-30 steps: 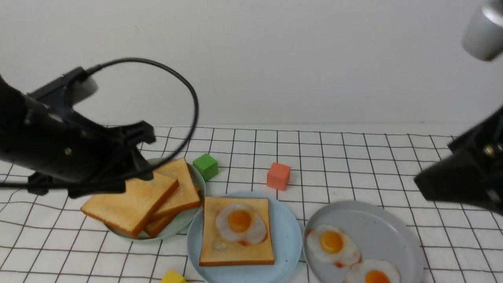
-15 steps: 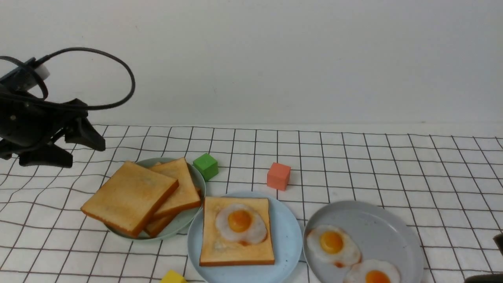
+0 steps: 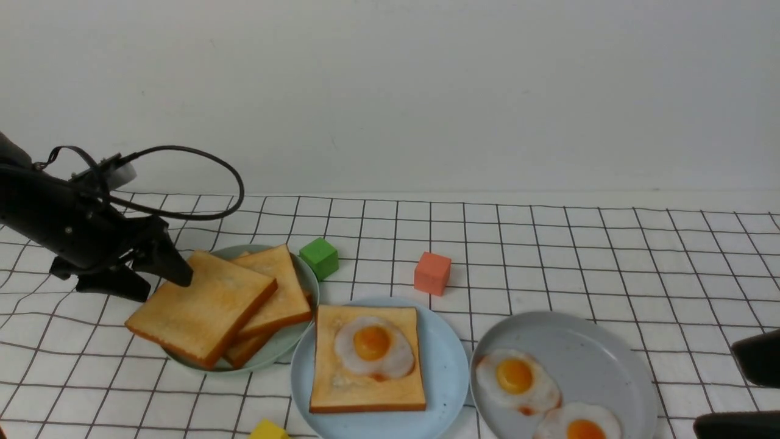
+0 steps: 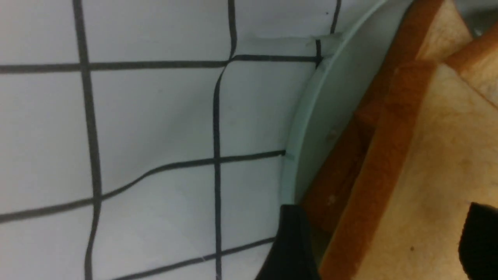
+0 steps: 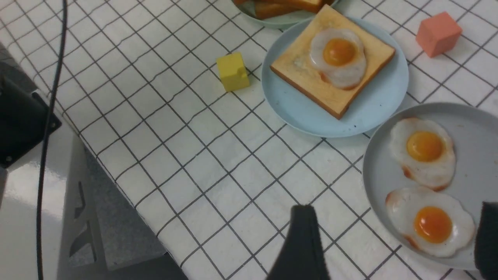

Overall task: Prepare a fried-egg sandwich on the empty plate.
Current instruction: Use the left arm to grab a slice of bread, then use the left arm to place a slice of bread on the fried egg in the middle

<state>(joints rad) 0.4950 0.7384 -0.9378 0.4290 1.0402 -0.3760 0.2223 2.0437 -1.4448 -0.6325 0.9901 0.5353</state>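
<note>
The left gripper (image 3: pixel 163 288) is being held with its jaws apart, straddling the far-left edge of the top toast slice (image 3: pixel 204 308). In the left wrist view one finger (image 4: pixel 291 245) is being kept down beside the crust and the other over the top face. Nothing is being clamped yet. That slice is being carried askew on the stack, overhanging the pale green plate (image 3: pixel 306 275) toward the bench's left edge. The overhang is probably why this edge is being approached: room is being left there for a finger underneath.

Further out, by the middle of the bench's front edge, the light blue plate (image 3: pixel 448 366) is being used as the build site. The half-built fried-egg sandwich (image 3: pixel 365 390) is lying on it: one toast slice with an egg (image 3: pixel 373 349) on top, the lid slice not yet added. A close and a lift across are being judged as the next moves, with the egg's dome likely to tip a carelessly laid slice.

Toward the front right corner, the right gripper (image 3: pixel 743 393) is being parked wide apart and empty beside the grey plate (image 3: pixel 585 341), where two spare eggs are lying.
</note>
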